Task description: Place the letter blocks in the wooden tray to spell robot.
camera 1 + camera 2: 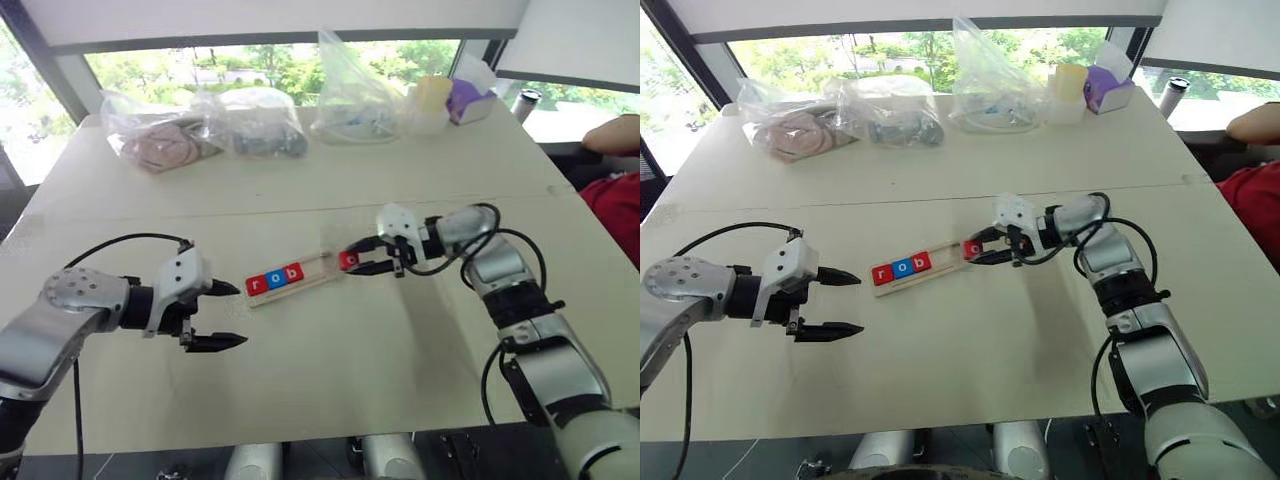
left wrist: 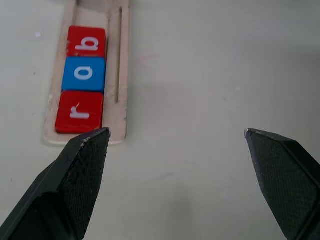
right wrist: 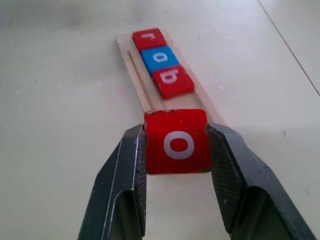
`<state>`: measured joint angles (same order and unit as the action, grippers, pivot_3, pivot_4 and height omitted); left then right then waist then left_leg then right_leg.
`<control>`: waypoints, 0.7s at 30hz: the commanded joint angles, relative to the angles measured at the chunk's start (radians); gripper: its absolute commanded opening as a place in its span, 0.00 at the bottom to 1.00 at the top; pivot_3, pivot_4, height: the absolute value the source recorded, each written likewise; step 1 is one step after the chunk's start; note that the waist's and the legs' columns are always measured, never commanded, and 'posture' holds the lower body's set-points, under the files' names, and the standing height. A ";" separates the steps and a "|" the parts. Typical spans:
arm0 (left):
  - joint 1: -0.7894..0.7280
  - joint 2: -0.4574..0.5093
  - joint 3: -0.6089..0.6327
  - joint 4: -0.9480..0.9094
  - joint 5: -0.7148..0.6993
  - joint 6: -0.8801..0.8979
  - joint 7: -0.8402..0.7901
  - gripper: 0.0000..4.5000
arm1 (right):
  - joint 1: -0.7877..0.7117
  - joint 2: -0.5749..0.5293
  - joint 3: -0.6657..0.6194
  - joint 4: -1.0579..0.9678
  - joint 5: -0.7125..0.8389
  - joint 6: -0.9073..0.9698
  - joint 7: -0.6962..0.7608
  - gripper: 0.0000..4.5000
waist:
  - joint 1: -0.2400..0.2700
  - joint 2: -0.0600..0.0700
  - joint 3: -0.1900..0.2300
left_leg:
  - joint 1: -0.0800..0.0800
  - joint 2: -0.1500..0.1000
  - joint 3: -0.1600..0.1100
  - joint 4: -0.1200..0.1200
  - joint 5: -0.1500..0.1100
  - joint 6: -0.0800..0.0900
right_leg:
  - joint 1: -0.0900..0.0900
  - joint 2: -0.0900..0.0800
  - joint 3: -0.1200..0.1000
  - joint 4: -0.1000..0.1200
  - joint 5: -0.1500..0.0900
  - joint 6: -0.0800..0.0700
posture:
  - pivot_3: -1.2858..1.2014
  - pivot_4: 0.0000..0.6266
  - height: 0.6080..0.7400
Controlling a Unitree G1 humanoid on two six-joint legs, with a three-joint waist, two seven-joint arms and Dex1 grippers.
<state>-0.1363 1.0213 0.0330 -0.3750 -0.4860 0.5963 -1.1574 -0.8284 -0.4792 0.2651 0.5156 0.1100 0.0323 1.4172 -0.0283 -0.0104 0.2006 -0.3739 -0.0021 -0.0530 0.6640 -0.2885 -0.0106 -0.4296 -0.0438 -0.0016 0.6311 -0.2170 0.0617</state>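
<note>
Tray [image 1: 300, 280] lies mid-frame on the table [image 1: 330, 360], slanting up to the right. Pale wood, long and narrow, thin raised rim, a groove along 1 side. 3 blocks seated at its left end: red r [image 2: 79, 112], blue o [image 2: 83, 74], red b [image 2: 86, 42], touching edge to edge, flat and square with white lowercase letters. Right part of the tray bare, room for 2 more.

Right gripper [image 1: 352, 262], centre of frame, clamped on a red o [image 3: 176, 141]. Black textured fingers [image 3: 227, 170] pinch its 2 opposite sides, letter face up. It hangs above the tray's open end, in line with the row, probably so it can drop into slot 4 beside b. Whether it touches the wood I cannot tell.

Left gripper [image 1: 228, 315], lower left, spread wide and empty, tips near the r end of the tray but apart from it; likely parked out of the way.

No t block seen. Clear plastic bags [image 1: 250, 125] sit along the top of the frame, close together.

Judgement: 3 of 5 placed, 4th in hand.
</note>
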 commanded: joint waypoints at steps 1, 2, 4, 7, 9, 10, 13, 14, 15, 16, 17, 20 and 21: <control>0.027 0.017 0.095 -0.018 -0.011 0.001 0.024 1.00 | -0.108 0.081 0.062 0.158 -0.066 -0.107 0.025 0.26 | -0.003 0.000 0.000 | 0.000 0.000 0.000 0.000 0.000 0.000 | 0.000 -0.001 0.001 0.000 0.000 0.000 | 0.52 0.24 1.00; 0.039 0.018 0.113 -0.022 -0.015 0.008 0.030 1.00 | -0.134 0.103 0.071 0.206 -0.078 -0.125 0.026 0.26 | -0.006 0.000 0.000 | 0.000 -0.001 0.000 0.000 0.000 0.000 | 0.000 -0.002 0.001 -0.001 0.000 0.000 | 0.52 0.24 1.00; 0.057 0.015 0.135 -0.030 -0.019 0.020 0.045 1.00 | -0.173 0.133 0.080 0.291 -0.101 -0.165 0.023 0.26 | -0.012 0.000 0.000 | 0.000 -0.001 0.000 0.000 0.000 0.000 | -0.001 -0.002 0.001 -0.001 0.000 0.000 | 0.52 0.24 1.00; 0.086 0.000 0.157 -0.055 -0.028 0.039 0.072 1.00 | -0.236 0.186 0.091 0.424 -0.145 -0.226 -0.014 0.26 | -0.012 0.000 0.000 | 0.000 -0.001 -0.001 -0.001 0.000 0.000 | -0.001 -0.002 0.001 0.000 0.000 0.000 | 0.52 0.24 1.00; 0.096 -0.008 0.162 -0.072 -0.035 0.050 0.085 1.00 | -0.267 0.209 0.089 0.487 -0.165 -0.253 -0.035 0.26 | -0.014 0.000 0.000 | 0.000 -0.001 -0.001 -0.001 0.000 0.000 | -0.001 -0.002 0.001 0.000 0.000 0.000 | 0.52 0.24 1.00; 0.099 -0.012 0.163 -0.081 -0.039 0.056 0.093 1.00 | -0.280 0.217 0.089 0.512 -0.175 -0.268 -0.042 0.26 | -0.014 0.000 0.000 | 0.000 -0.001 -0.001 -0.001 0.000 -0.001 | -0.001 -0.002 0.001 0.000 0.000 0.000 | 0.52 0.24 1.00; 0.106 -0.020 0.163 -0.101 -0.050 0.070 0.112 1.00 | -0.309 0.232 0.082 0.570 -0.194 -0.296 -0.051 0.26 | -0.014 0.000 0.000 | 0.000 -0.001 -0.002 -0.001 0.000 -0.001 | -0.001 -0.002 0.001 0.000 0.001 0.000 | 0.52 0.24 1.00; 0.107 -0.021 0.163 -0.104 -0.051 0.072 0.116 1.00 | -0.315 0.235 0.080 0.584 -0.199 -0.302 -0.053 0.26 | -0.014 0.000 0.000 | 0.000 -0.001 -0.002 -0.001 0.001 -0.001 | -0.001 -0.002 0.001 0.000 0.001 0.000 | 0.52 0.24 1.00; 0.109 -0.023 0.162 -0.108 -0.051 0.074 0.120 1.00 | -0.322 0.237 0.079 0.599 -0.204 -0.305 -0.055 0.26 | -0.014 0.000 0.000 | 0.000 -0.001 -0.002 -0.001 0.001 -0.002 | -0.001 -0.002 0.001 0.000 0.000 0.000 | 0.52 0.24 1.00; 0.109 -0.024 0.161 -0.110 -0.052 0.075 0.122 1.00 | -0.327 0.239 0.078 0.610 -0.208 -0.309 -0.056 0.26 | -0.015 0.000 0.000 | 0.000 -0.001 -0.002 -0.001 0.001 -0.002 | -0.001 -0.002 0.001 0.000 0.001 0.000 | 0.52 0.24 1.00; 0.110 -0.024 0.161 -0.111 -0.054 0.076 0.125 1.00 | -0.331 0.241 0.076 0.619 -0.211 -0.312 -0.056 0.26 | -0.015 0.001 0.000 | 0.000 -0.001 -0.002 -0.001 0.001 -0.002 | -0.001 -0.002 0.001 0.000 0.001 0.000 | 0.52 0.24 1.00; 0.110 -0.025 0.158 -0.112 -0.058 0.076 0.131 1.00 | -0.343 0.248 0.073 0.643 -0.223 -0.319 -0.064 0.26 | -0.016 0.001 0.000 | 0.000 -0.001 -0.002 -0.001 0.001 -0.002 | -0.001 -0.001 0.001 0.000 0.001 0.000 | 0.52 0.24 1.00; 0.109 -0.025 0.157 -0.111 -0.059 0.075 0.132 1.00 | -0.345 0.249 0.072 0.648 -0.225 -0.320 -0.066 0.26 | -0.016 0.001 0.000 | 0.000 -0.001 -0.002 -0.001 0.001 -0.002 | -0.001 -0.001 0.001 0.000 0.001 0.000 | 0.52 0.24 1.00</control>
<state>-0.0296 0.9977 0.1707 -0.4574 -0.5348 0.6723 -1.0287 -1.1373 -0.2393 0.3591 1.1669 -0.1134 -0.2715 1.3553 -0.0442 -0.0099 0.2011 -0.3734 -0.0030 -0.0550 0.6625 -0.2873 -0.0129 -0.4303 -0.0450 -0.0008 0.6316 -0.2164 0.0619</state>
